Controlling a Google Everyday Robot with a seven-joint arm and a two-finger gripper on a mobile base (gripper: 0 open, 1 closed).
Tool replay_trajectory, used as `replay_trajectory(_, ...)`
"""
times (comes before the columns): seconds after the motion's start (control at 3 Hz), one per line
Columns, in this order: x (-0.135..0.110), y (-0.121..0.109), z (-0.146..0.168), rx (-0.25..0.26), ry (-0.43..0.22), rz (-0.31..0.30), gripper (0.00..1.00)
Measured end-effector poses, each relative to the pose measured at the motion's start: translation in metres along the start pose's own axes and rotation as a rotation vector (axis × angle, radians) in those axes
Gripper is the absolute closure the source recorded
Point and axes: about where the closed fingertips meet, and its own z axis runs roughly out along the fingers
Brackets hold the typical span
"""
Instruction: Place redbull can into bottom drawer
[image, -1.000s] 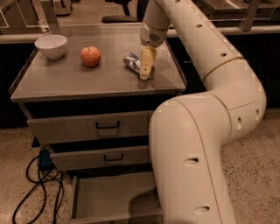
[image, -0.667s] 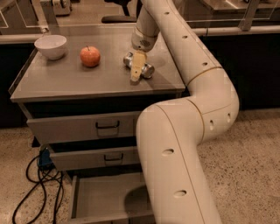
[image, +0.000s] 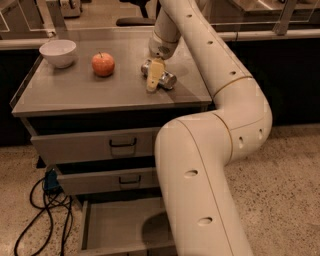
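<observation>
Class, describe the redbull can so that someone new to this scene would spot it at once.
Look at the grey cabinet top. Right of the bowl and the apple, the can lies on its side at the gripper. It alone is a slim, shiny cylinder.

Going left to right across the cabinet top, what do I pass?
White bowl → red apple → redbull can lying on its side, with the gripper down over it, so those two share one spot.
</observation>
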Motion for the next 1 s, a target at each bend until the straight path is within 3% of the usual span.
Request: replay_trajectory(1.0, 0.0, 0.0, 0.0, 0.0, 0.0, 0.0, 0.89)
